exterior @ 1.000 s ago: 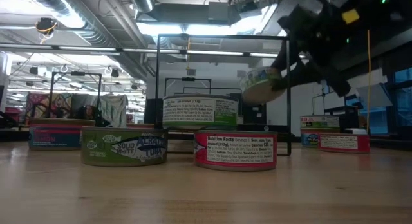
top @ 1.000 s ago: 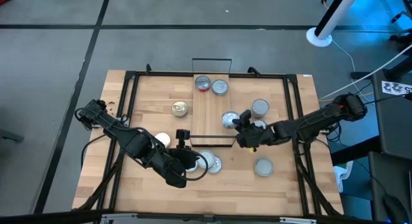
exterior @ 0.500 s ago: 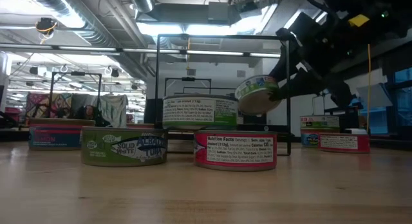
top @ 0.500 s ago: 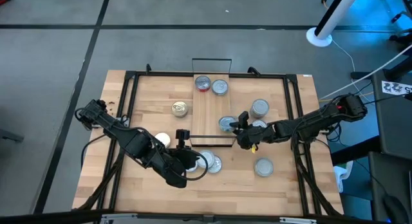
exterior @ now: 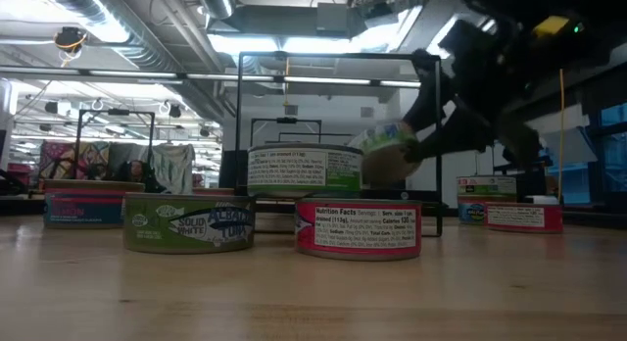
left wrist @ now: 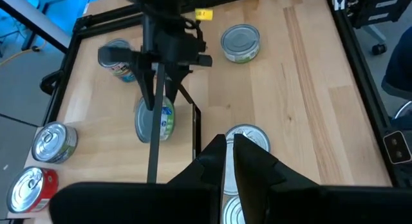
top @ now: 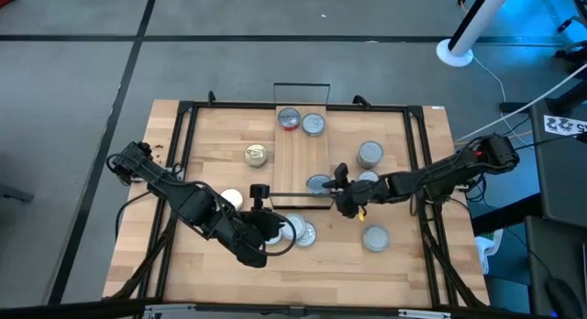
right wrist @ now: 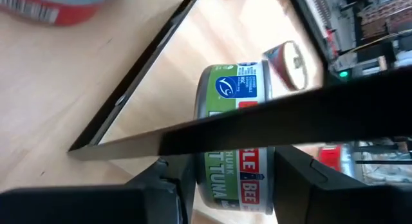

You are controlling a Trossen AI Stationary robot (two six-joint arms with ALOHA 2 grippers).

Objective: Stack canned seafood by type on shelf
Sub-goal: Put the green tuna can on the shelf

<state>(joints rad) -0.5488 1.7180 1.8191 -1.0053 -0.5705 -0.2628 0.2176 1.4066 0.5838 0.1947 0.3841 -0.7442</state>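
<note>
right gripper (top: 336, 185) clamped on a green-label tin (top: 318, 184) just above the shelf (top: 304, 163) (left gripper (top: 278, 233) pinched together nearby)

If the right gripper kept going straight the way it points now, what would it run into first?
Holding a green-labelled can, the right gripper points across the near end of the shelf. Probably the black wire frame there comes first, though depth is unclear.

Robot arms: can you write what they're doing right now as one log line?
right gripper: shut on green-label tin, carrying it tilted over shelf near end | left gripper: shut, empty, near front tins | step: placing
</note>
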